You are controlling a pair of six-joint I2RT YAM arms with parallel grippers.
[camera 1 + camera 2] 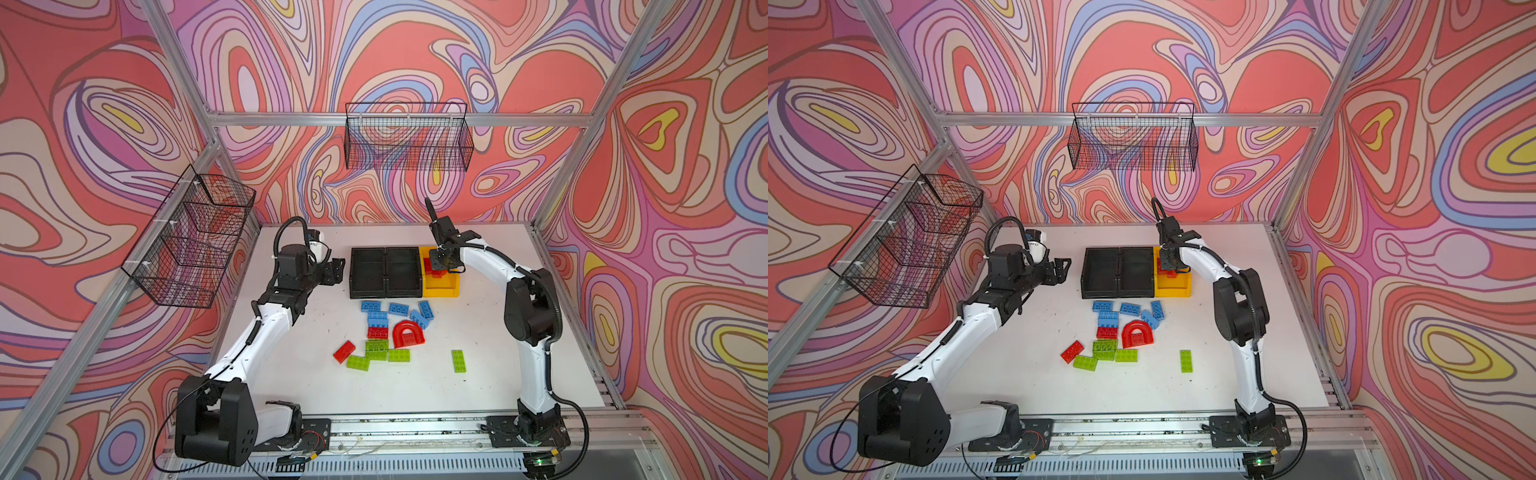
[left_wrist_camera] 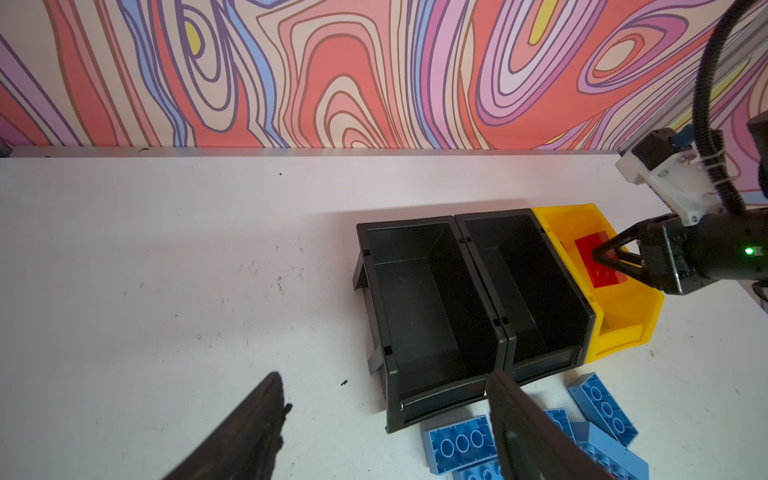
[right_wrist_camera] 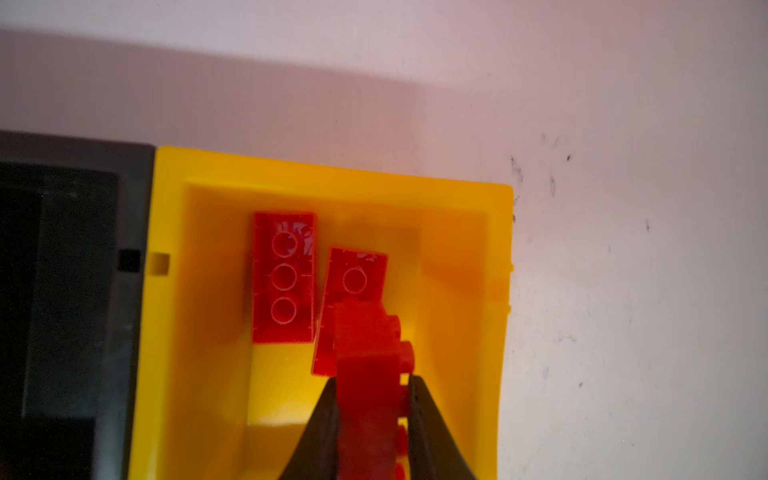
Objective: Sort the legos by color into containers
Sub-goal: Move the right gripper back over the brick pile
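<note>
My right gripper [image 3: 372, 386] is shut on a red lego [image 3: 365, 357] and holds it on edge over the yellow container [image 3: 174, 332]. Two more red legos [image 3: 284, 276] lie inside that container. Both black containers [image 1: 368, 272] [image 1: 402, 272] stand left of it with nothing showing inside. In front of them lie several blue legos [image 1: 398, 308], a red arch [image 1: 408, 333], two red bricks [image 1: 344, 351] and several green ones [image 1: 398, 355], one of them [image 1: 458, 360] apart at the right. My left gripper [image 1: 338, 268] hovers open left of the black containers.
Black wire mesh baskets hang on the back wall [image 1: 409, 141] and the left wall [image 1: 191, 241]. The white table [image 1: 490, 386] ends at a metal rail [image 1: 407, 428] in front, where both arm bases stand.
</note>
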